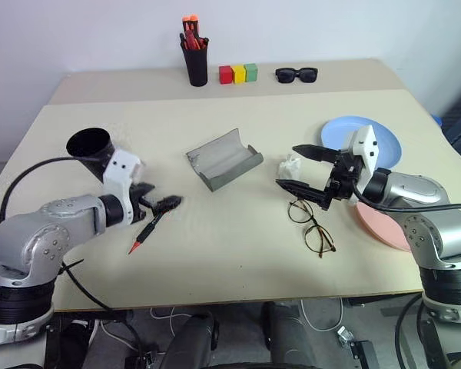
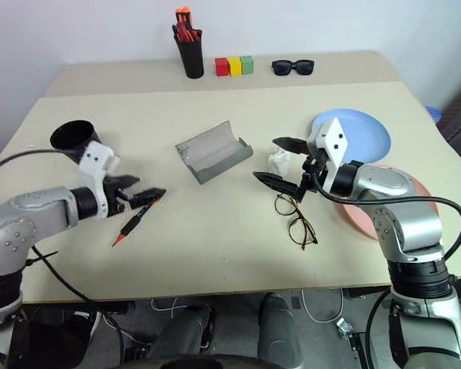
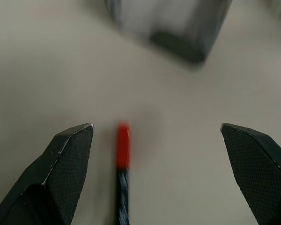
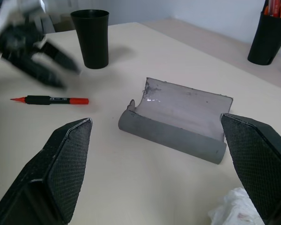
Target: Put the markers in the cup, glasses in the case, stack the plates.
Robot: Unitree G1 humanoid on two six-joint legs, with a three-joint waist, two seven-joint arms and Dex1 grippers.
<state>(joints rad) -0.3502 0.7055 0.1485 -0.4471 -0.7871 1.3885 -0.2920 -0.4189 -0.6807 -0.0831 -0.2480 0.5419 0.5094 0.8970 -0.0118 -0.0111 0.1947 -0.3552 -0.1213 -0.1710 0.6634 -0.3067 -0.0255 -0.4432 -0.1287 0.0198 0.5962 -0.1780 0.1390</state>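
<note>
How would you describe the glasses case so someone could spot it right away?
Look at the middle of the table. The case lies open there, between the black cup and the glasses. It is the only grey, trough-shaped shell.

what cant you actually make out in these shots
- Inside of the black cup: the head views show it only as dark, so any contents are hidden.
- Pink plate: largely covered by the right arm.
- Red marker in the left wrist view: blurred, lower end cut off.
- White crumpled lump: too small to identify.
</note>
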